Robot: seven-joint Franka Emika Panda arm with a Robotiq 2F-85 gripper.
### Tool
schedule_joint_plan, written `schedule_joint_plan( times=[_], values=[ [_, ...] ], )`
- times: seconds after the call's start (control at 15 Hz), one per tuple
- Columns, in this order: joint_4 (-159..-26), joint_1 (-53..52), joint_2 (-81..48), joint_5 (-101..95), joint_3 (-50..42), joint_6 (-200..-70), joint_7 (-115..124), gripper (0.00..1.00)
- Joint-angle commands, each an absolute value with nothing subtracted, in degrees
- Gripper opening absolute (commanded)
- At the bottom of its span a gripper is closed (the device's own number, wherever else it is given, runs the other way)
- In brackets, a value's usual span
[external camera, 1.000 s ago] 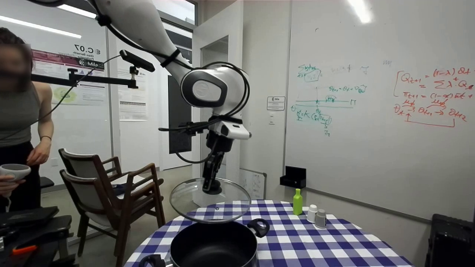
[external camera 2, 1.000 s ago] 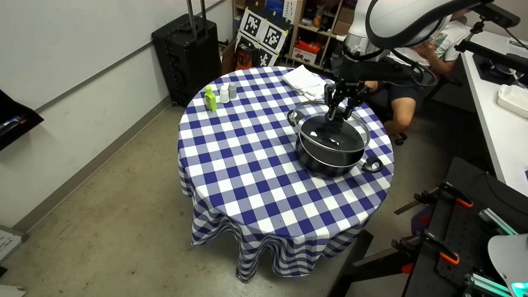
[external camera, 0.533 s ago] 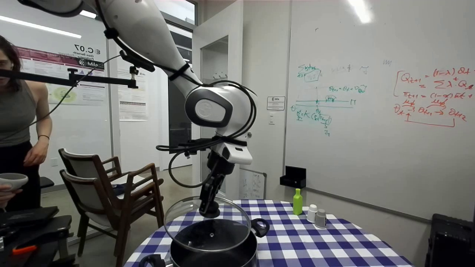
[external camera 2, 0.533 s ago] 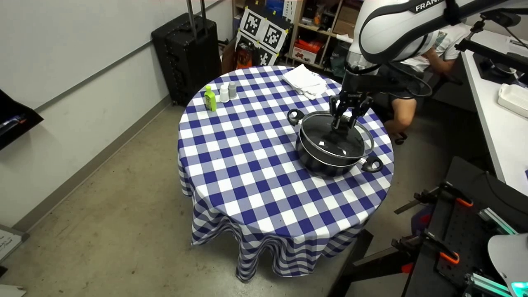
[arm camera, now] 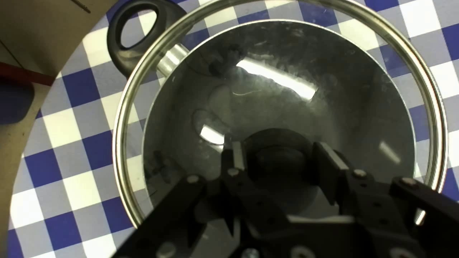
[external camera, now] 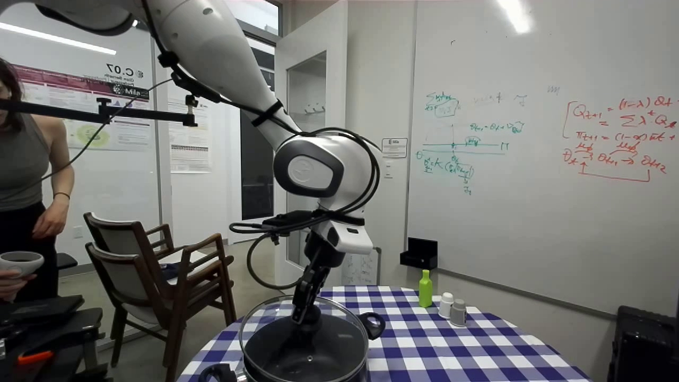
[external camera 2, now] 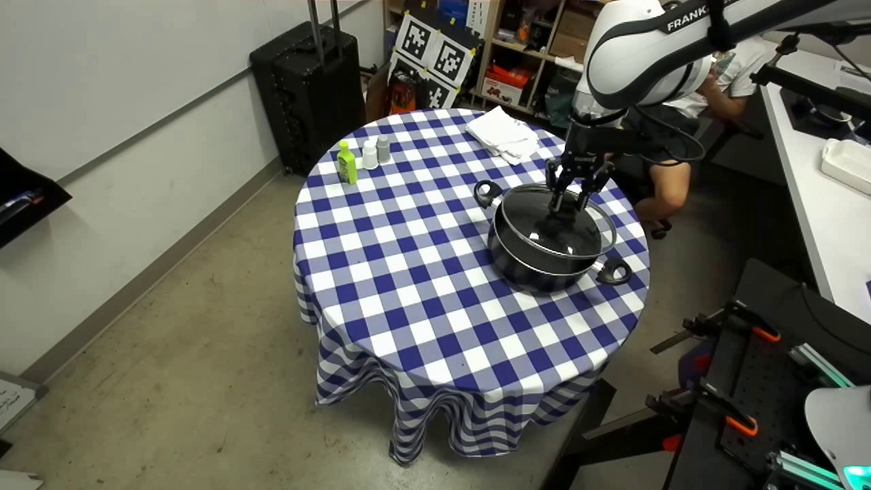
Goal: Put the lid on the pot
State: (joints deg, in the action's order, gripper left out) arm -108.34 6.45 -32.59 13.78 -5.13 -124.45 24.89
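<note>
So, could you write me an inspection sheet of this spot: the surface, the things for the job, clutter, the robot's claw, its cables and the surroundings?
Surface: checked tablecloth, flat on top, hanging in folds at the edge.
Pot: upright on the tablecloth, towards one edge.
Lid: held over the pot, not yet seated; a gap shows on one side, contact elsewhere unclear.
Clutter: green bottle, white shaker, grey shaker, white cloth.
Gripper: closed on the lid's knob.
Cables: black, looped around the arm; one loop hangs beside the gripper.
Cable snags: nothing seen.
Surroundings: standing person, seated person, chairs, whiteboard, black case.
</note>
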Motion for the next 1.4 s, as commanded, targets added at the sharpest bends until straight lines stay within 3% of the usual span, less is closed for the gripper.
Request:
schedule_joint_plan(
  times=[0.0, 1.33],
  values=[
    [-105.4, 6.8, -33.6, 15.6, -5.0, -123.3, 22.8, 0.24],
    [-105.4, 6.5, -36.2, 17.8, -4.1, -123.4, 23.0, 0.24]
  ],
)
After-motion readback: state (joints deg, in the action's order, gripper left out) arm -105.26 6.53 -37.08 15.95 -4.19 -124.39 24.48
